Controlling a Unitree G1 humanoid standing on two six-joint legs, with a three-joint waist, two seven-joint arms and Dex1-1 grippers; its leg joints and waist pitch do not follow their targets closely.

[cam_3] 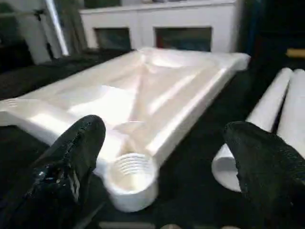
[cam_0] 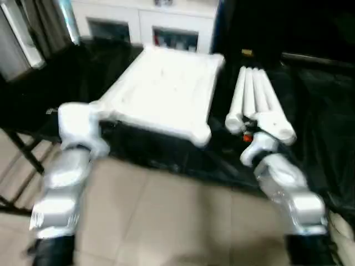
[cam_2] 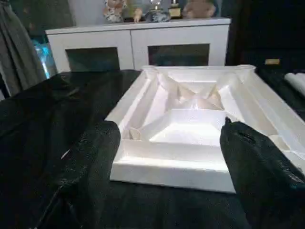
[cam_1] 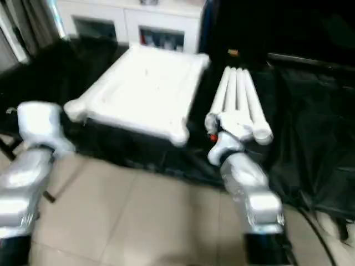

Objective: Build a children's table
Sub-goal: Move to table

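Tabletop of white moulded plastic (cam_2: pixel 190 129), rectangular, lies underside up on a black-draped work surface (cam_2: pixel 57 109), its ribs and rounded corner sockets facing upward. It sits just ahead of the left gripper (cam_2: pixel 167 157), whose two black fingers (cam_2: pixel 95 152) stand wide apart with nothing between them; the tabletop's near edge runs across the gap, apart from both fingers. In the head views the left forearm ends at the tabletop's near left corner.

The right gripper (cam_3: pixel 162 157) is also spread wide and holds nothing. One threaded round corner socket (cam_3: pixel 131 179) lies between its fingers, close to the left-hand one (cam_3: pixel 76 148); whether it touches is unclear. Just beyond the other finger (cam_3: pixel 267 162) is the open end of a long white tubular leg (cam_3: pixel 259 129).

Four such white legs (cam_0: pixel 258 105) lie side by side in a bundle to the right of the tabletop, pointing away from the robot, their near ends just ahead of the right wrist. A strip of bare black cloth separates the bundle from the tabletop's right edge, giving room between them.

The cloth-covered surface ends just before the grippers, with tan tiled floor (cam_0: pixel 166 216) below the forearms. Behind the tabletop stands a white cabinet with glass doors (cam_2: pixel 143 47), well apart from both grippers. More black cloth spreads out to the right of the legs.
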